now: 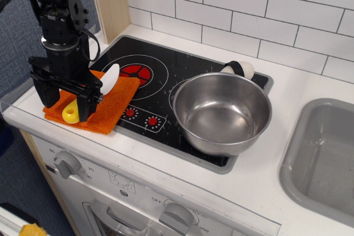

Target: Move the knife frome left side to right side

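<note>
The knife [109,77] lies on an orange cloth [110,106] at the left of the toy stove. Its yellow handle end [70,114] points to the front left and its white blade points toward the red burner. My black gripper [67,100] hangs low over the handle with its fingers [85,105] open, one on each side of it. The middle of the knife is hidden behind the gripper. I cannot tell whether the fingers touch the cloth.
A steel bowl [222,111] stands on the right burner of the black hob [160,73]. A white and black object [239,69] lies behind the bowl. A grey sink [323,158] is at the far right. A wooden post [110,4] rises behind the arm.
</note>
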Robot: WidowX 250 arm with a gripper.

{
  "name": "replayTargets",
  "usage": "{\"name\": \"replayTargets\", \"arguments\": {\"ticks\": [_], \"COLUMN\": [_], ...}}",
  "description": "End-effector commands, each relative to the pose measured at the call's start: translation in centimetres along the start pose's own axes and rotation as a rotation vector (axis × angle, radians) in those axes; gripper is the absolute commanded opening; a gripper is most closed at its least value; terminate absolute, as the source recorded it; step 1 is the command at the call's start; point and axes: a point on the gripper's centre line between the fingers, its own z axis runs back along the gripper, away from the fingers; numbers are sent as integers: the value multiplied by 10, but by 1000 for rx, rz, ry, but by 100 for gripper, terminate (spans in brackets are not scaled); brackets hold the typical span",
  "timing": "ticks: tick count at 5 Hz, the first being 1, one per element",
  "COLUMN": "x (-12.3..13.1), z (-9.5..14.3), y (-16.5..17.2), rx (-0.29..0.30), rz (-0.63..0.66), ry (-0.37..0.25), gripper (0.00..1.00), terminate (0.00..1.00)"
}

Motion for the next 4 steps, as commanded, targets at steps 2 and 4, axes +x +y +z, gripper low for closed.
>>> {"name": "replayTargets", "arguments": {"ticks": [2,4], "x": [7,8], "z": [3,18], "y": [2,0], "rx": [12,5], "rz": [2,11], "ry": [-13,-36], "gripper": [0,0], "terminate": [0,0]}}
